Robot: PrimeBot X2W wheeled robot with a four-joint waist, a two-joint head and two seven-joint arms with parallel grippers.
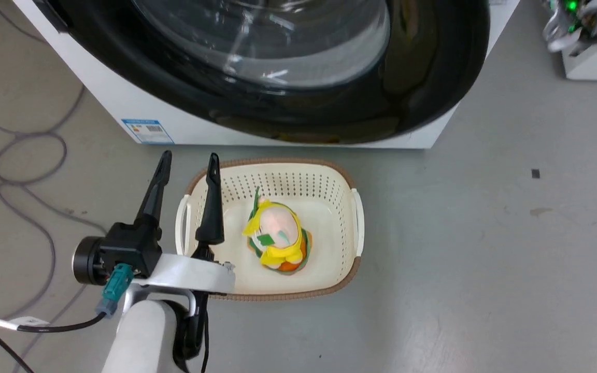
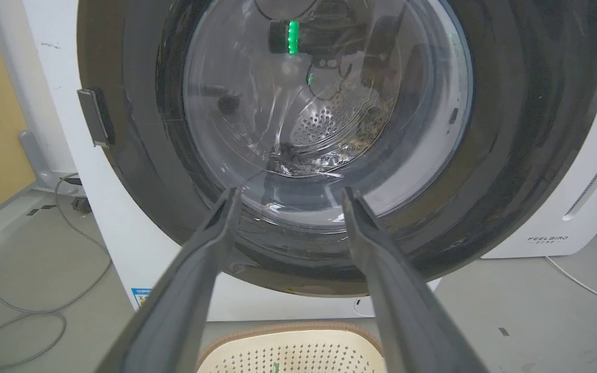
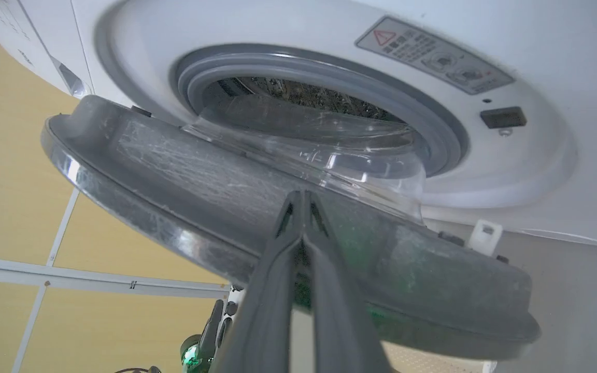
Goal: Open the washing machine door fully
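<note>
Glossy black, the washing machine door (image 1: pixel 423 77) fills the head view from eleven to one o'clock, its clear glass centre bulging out from the white washing machine (image 1: pixel 122 98), which carries a blue label (image 1: pixel 147 130) low on its front. At six o'clock of the door a cream laundry basket (image 1: pixel 329 191) with a brown rim stands on the grey floor (image 1: pixel 485 259), holding a yellow, orange and green plush toy (image 1: pixel 278 233). The left gripper (image 1: pixel 190 154) sits at eight o'clock, jaws released and empty, one finger over the basket's edge at nine o'clock. Grey cables (image 1: pixel 29 150) loop across the floor at nine o'clock.

From the left wrist, the door (image 2: pixel 511 129) faces the camera, a grey handle tab (image 2: pixel 94 116) at nine o'clock on its black ring. The left gripper (image 2: pixel 290 191) points at the lower glass with its jaws spread wide. The basket (image 2: pixel 288 352) peeks in at six o'clock.

From the right wrist, the door (image 3: pixel 215 207) stands ajar, showing its matte grey inner side and chrome edge. Behind it, a grey rubber ring (image 3: pixel 433 129) surrounds the steel drum (image 3: pixel 303 96). The right gripper (image 3: pixel 303 192) has its jaws clenched together on nothing, tips at the door's inner face just under the glass bowl; whether they touch it I cannot tell.
</note>
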